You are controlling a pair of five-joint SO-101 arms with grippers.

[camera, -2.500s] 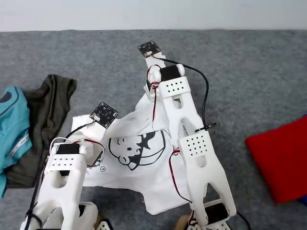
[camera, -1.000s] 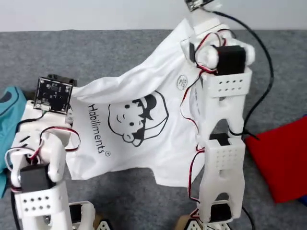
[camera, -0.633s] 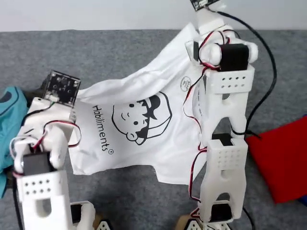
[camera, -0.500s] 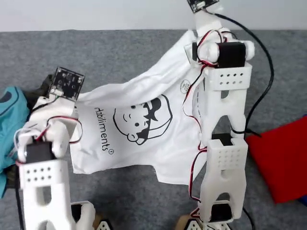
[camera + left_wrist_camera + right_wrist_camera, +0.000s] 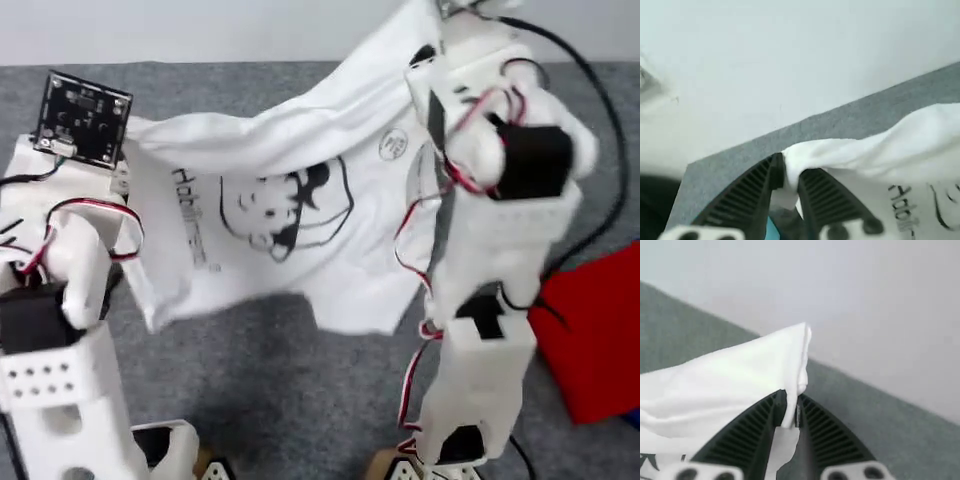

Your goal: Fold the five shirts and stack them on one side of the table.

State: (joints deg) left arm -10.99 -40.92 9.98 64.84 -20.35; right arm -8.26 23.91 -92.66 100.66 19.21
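Note:
A white shirt (image 5: 290,210) with a black cartoon face print hangs stretched in the air between both arms, high over the grey table (image 5: 250,400). My left gripper (image 5: 787,172) is shut on one corner of the white shirt (image 5: 880,150); in the high view that arm stands at the left, under its circuit board (image 5: 82,118). My right gripper (image 5: 790,410) is shut on another edge of the white shirt (image 5: 720,385), at the top right of the high view. The shirt's lower hem hangs loose above the table.
A red shirt (image 5: 595,330) lies at the table's right edge. A pale wall (image 5: 200,30) runs along the far side of the table. A sliver of teal cloth (image 5: 771,231) shows below the left gripper's fingers.
Both arms have risen and lifted the white shirt off the table, spreading it between them. The left arm now covers the teal and olive shirts at the left.

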